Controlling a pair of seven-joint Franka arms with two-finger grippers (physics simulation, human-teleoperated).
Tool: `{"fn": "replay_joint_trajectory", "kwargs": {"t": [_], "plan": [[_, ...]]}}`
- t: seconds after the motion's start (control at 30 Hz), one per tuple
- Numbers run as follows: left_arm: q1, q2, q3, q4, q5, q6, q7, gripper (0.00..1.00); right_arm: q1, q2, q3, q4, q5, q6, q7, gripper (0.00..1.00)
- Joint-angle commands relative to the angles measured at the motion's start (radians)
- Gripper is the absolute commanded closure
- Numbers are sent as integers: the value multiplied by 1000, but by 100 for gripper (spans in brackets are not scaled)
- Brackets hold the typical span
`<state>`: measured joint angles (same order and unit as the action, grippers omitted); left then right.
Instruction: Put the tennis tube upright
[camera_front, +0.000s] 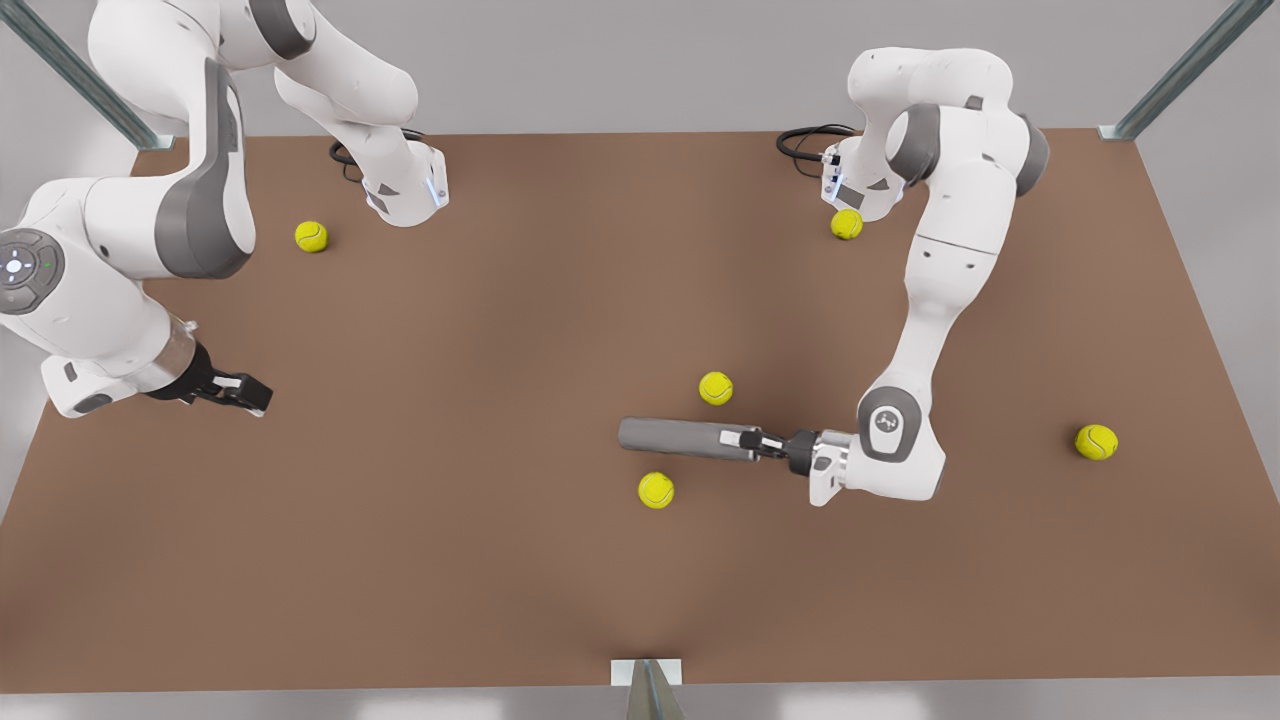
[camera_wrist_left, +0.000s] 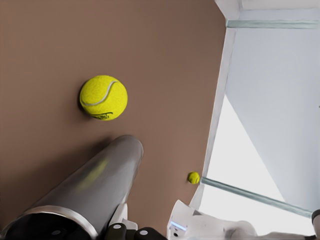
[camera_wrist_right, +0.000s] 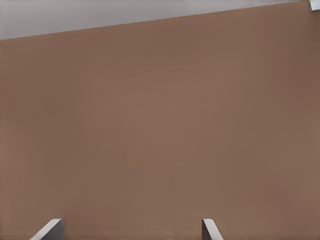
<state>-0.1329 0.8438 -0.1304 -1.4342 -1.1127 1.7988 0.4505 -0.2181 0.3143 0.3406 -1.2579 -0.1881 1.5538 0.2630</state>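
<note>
Brown table (camera_front: 420, 560) carrying a grey tennis tube (camera_front: 680, 438), five yellow-green balls and the bases of two white arms. Nearest the table's front edge lies one ball (camera_front: 656, 490), just beside the tube's closed end on its near side. The tube lies flat on its side, a little toward the front view's right of the table's middle and roughly parallel to the front edge. The left gripper (camera_front: 752, 441) grips the tube at its open end, one finger (camera_front: 740, 437) lying along the outer wall; the left wrist view looks along the tube (camera_wrist_left: 95, 190) from its lighter rim, and what is visible of the hollow mouth appears dark, so its contents cannot be told. A second ball (camera_front: 716, 388) rests on the tube's far side, near but not touching it. A third ball (camera_front: 1096, 442) sits well apart, near the table's edge on the front view's right. Over the opposite side edge, the right gripper (camera_front: 245, 392) hangs above the bare table holding nothing; the right wrist view shows its two fingertips (camera_wrist_right: 50, 230) spread wide over bare brown surface. Toward the back edge, one ball (camera_front: 311, 236) lies near the right arm's base and another (camera_front: 847, 224) touches or nearly touches the left arm's base.
</note>
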Motion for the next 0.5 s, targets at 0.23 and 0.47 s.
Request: {"fn": "replay_joint_trajectory", "kwargs": {"t": [0.23,0.47], "plan": [[2,-17,0,1,19,-3,-29,79,-24,17,0,0,-1,23,-5,0],[6,-55,32,5,42,-33,-52,79,-27,17,-2,2,-2,23,-5,0]]}}
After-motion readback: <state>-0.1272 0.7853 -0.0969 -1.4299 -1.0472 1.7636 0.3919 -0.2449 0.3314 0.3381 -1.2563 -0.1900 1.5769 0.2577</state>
